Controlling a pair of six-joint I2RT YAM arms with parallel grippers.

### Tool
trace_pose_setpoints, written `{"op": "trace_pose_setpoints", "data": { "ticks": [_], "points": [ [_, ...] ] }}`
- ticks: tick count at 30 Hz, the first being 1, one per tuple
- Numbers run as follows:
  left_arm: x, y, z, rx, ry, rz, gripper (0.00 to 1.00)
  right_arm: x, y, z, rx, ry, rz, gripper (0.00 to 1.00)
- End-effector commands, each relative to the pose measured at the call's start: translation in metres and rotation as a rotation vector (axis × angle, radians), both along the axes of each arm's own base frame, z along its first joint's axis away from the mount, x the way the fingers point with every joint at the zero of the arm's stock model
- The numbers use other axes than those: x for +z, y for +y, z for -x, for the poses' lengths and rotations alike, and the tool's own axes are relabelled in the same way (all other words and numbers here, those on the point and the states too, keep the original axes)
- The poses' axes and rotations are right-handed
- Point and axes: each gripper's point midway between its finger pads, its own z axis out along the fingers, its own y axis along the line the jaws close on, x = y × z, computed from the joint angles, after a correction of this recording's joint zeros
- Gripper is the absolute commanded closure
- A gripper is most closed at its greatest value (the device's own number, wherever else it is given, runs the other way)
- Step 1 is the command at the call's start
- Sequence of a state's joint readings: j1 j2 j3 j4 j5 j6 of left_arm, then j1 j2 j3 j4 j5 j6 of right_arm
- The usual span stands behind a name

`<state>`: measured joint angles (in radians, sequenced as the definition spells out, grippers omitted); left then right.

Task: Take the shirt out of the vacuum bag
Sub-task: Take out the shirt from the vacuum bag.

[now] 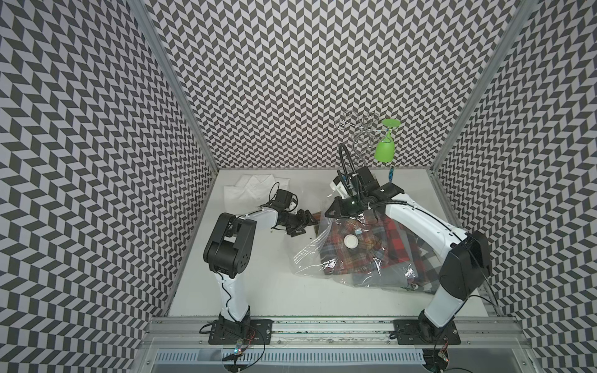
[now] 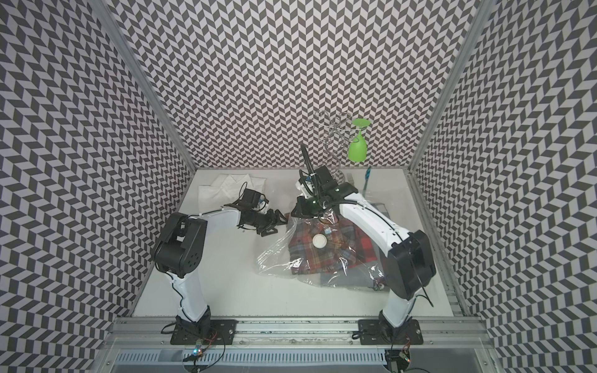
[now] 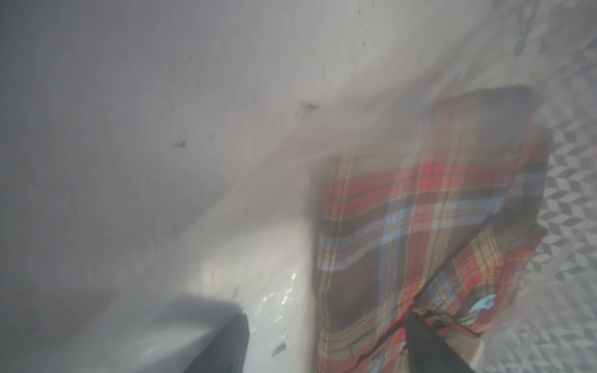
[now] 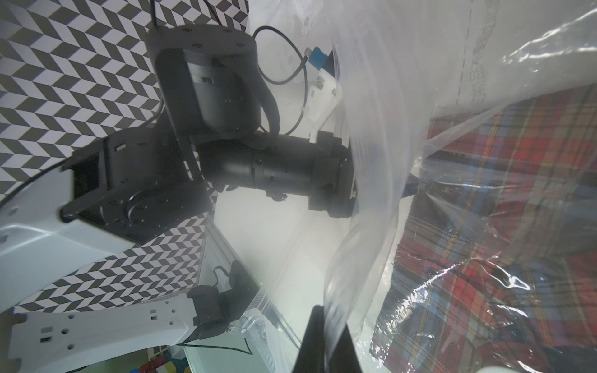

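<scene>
Near the right edge of the table [image 1: 258, 290] lies the vacuum bag [image 1: 310, 258], plaid shirt [image 1: 349, 261] inside, its raised rim clamped in the right gripper [image 4: 323, 323], the left gripper [image 1: 307, 223] spread wide and empty at the mouth, where closing on plastic could drag everything.

Left wrist view is smeared: the shirt [image 3: 420, 226] reads only as hazy plaid behind film. The right end effector [image 4: 326, 342] is cut off at the frame edge, and in both top views its own wrist hides it. The right arm [image 1: 420, 219] covers part of the vacuum bag [image 1: 310, 258].
</scene>
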<state>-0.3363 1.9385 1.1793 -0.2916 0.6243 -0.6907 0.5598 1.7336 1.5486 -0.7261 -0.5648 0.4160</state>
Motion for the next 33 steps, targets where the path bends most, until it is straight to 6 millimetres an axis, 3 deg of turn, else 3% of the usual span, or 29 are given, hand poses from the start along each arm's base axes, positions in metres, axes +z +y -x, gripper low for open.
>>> {"op": "trace_pose_setpoints", "data": {
  "ticks": [1,7,14,17,21,23,33],
  "points": [
    [-0.013,-0.009,-0.007,-0.004,-0.006,-0.044,0.22,0.021,0.001,-0.002,-0.003,-0.076,-0.044,1.00],
    [-0.027,-0.023,-0.007,-0.025,0.019,-0.061,0.21,0.021,0.000,-0.001,-0.011,-0.077,-0.050,1.00],
    [-0.029,-0.040,-0.010,-0.066,0.002,-0.035,0.25,0.021,0.001,0.000,-0.016,-0.076,-0.052,1.00],
    [-0.030,-0.043,-0.010,-0.078,0.000,-0.026,0.35,0.020,0.000,0.001,-0.019,-0.074,-0.049,1.00],
    [-0.032,-0.044,-0.008,-0.092,-0.010,-0.011,0.64,0.018,0.000,0.002,-0.021,-0.071,-0.050,1.00],
    [-0.032,-0.045,-0.009,-0.098,-0.014,-0.008,0.73,0.016,0.000,0.002,-0.023,-0.067,-0.048,1.00],
    [-0.011,-0.053,-0.014,-0.117,-0.055,0.046,0.92,0.004,0.000,0.004,-0.014,-0.045,-0.038,1.00]
  ]
}}
